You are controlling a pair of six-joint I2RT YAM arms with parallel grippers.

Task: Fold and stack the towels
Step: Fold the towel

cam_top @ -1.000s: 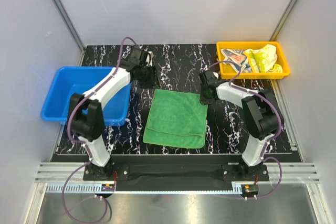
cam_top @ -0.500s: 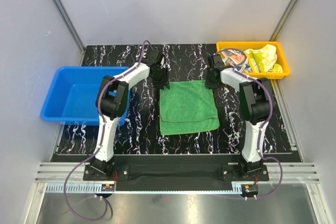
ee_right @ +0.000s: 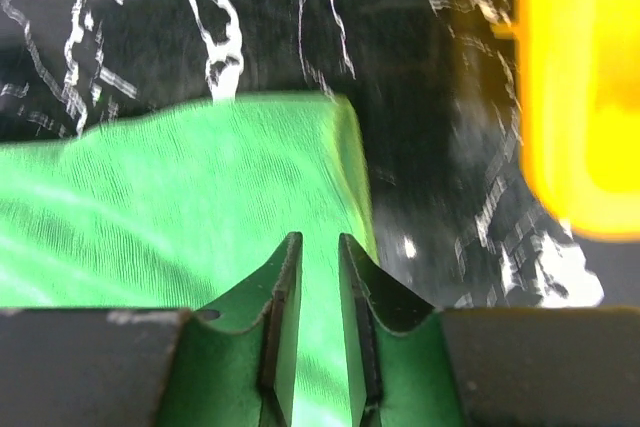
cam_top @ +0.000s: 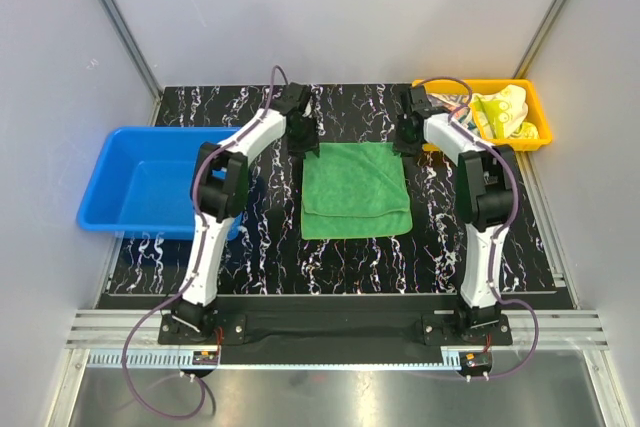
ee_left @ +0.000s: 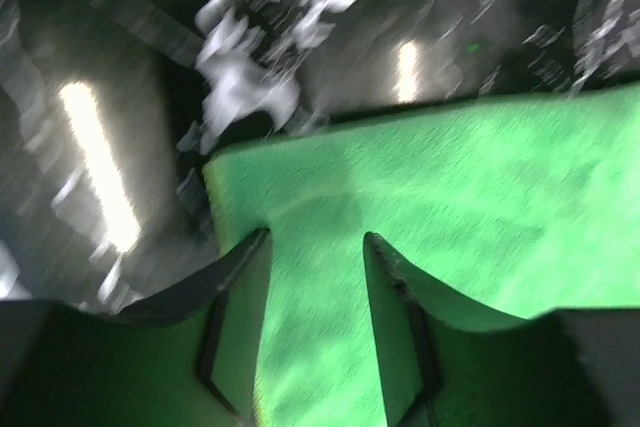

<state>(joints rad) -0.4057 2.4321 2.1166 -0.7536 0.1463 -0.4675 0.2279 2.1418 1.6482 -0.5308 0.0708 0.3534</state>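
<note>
- The green towel (cam_top: 355,192) lay flat in the middle of the desk (cam_top: 340,267), between the two arms. It was doubled over: an upper layer covered most of it, and a strip of the lower layer showed along the near edge. I judged the first fold to be made but not quite edge to edge.
- The left hand (ee_left: 316,247) hung over the towel's far left corner with its fingers spread. The cloth in the gap looked flat, not bunched, so I judged that this hand gripped nothing.
- The right hand (ee_right: 318,239) sat at the far right corner, its fingers drawn near together with a thin strip of green between them. Whether they pinched a layer or only hovered above it, I could not tell.
- Each hand was at one end of the same far edge, probably because handling both corners at once keeps that edge straight and lands the layers squarely.
- A pale yellow towel (cam_top: 500,115) lay crumpled in the yellow tray (cam_top: 500,83) at the far right, just beside the right arm. It was not yet folded, so much of the task remained.
- A blue bin (cam_top: 100,212) stood at the left, well apart from the green towel.
- The next fold would likely need a fresh grip on the thicker doubled cloth, where a layer could slip loose.
</note>
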